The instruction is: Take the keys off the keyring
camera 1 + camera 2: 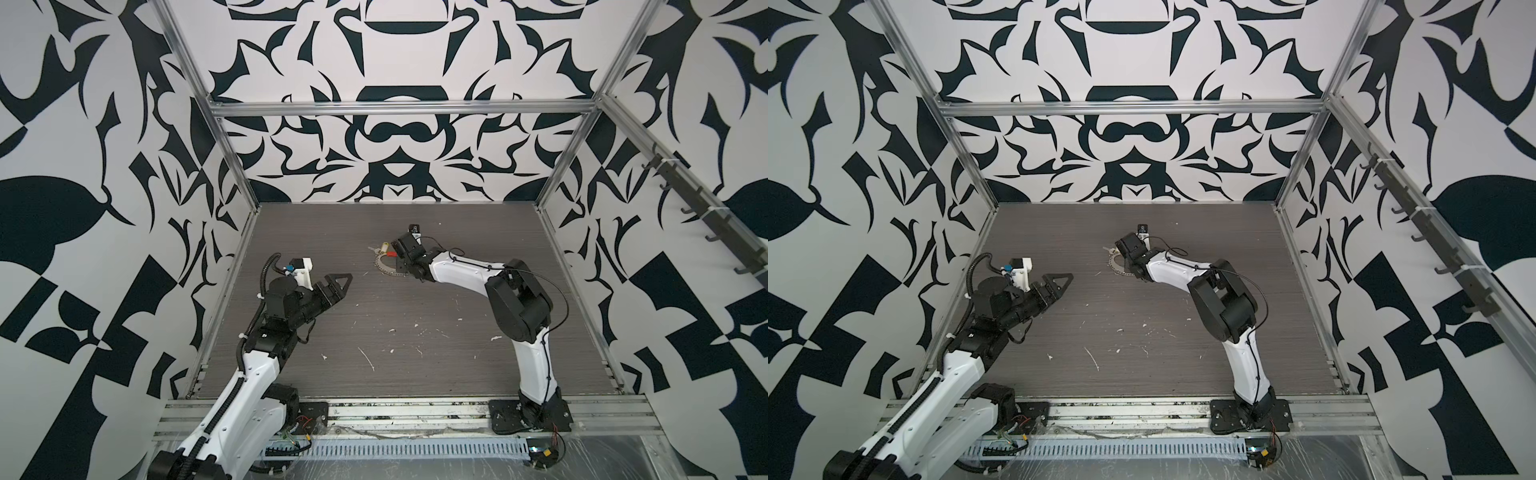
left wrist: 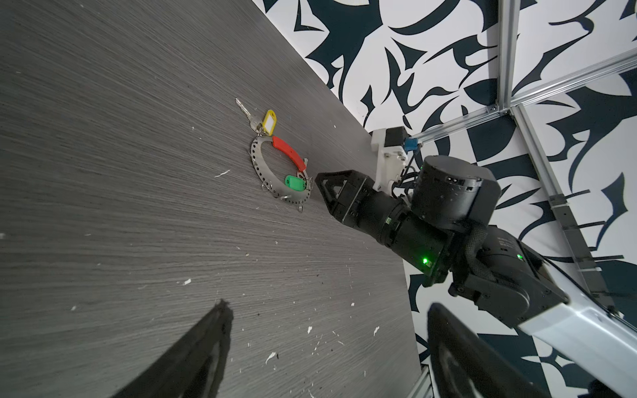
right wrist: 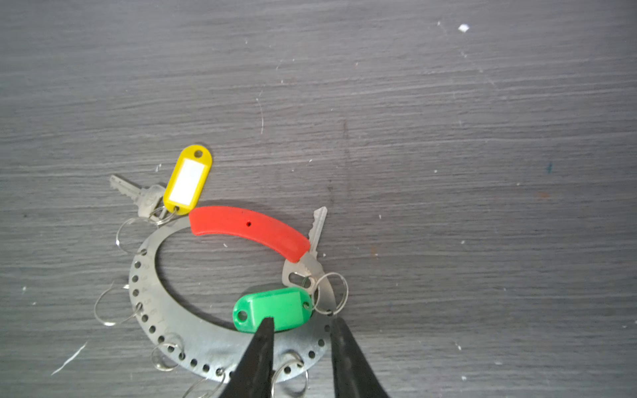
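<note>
Bare table [image 1: 457,332] around keyring [image 3: 200,339]

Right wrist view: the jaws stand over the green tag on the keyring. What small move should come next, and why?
Probably lower the right gripper a little and close on the green tag. The jaws stand apart, one tip over the tag's edge, the other beside the small ring at the tag's end. The tag lies on the keyring, and nothing is gripped yet.

The keyring [image 3: 206,341] looks like dull brushed metal, sleeve [image 3: 248,229] matt red plastic, green tag [image 3: 275,308] and yellow tag [image 3: 188,179] shiny plastic, surface [image 3: 448,138] matt woodgrain.
</note>
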Robot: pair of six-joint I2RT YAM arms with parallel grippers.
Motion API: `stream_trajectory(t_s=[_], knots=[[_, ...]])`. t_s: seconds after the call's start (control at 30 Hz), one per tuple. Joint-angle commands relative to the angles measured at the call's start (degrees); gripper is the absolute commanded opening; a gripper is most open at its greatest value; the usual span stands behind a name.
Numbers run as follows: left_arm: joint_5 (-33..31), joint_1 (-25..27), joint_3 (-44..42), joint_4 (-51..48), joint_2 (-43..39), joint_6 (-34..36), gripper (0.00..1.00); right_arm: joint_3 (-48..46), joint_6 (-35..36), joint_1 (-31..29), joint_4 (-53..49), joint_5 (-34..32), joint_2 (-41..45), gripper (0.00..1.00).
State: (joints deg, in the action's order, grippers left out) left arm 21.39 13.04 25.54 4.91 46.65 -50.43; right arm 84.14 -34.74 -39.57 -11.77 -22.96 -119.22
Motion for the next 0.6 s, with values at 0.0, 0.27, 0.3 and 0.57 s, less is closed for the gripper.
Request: stream_trajectory(t_s=[0.0, 0.27, 0.3, 0.57], knots=[[-1.7, 0.1, -2.2, 3.5, 0.1, -0.1, 0.91, -6.9, 1.0, -0.5, 9.8, -5.0, 6.0, 0.33], [-4.5, 0.1, -4.1, 7.6, -0.1, 0.9, 0.95, -10.4, 4.7, -0.3, 13.6, -1.5, 10.0, 0.37], [-4.4, 0.1, -2.3, 6.2, 2.0, 2.1, 0.9, -9.6, 5.0, -0.3, 11.8, -0.3, 9.9, 0.37], [-4.8, 1.2, 10.9, 11.4, 30.5, 10.2, 0.66, -22.1, 5.8, -0.3, 22.2, 10.9, 17.9, 0.45]])
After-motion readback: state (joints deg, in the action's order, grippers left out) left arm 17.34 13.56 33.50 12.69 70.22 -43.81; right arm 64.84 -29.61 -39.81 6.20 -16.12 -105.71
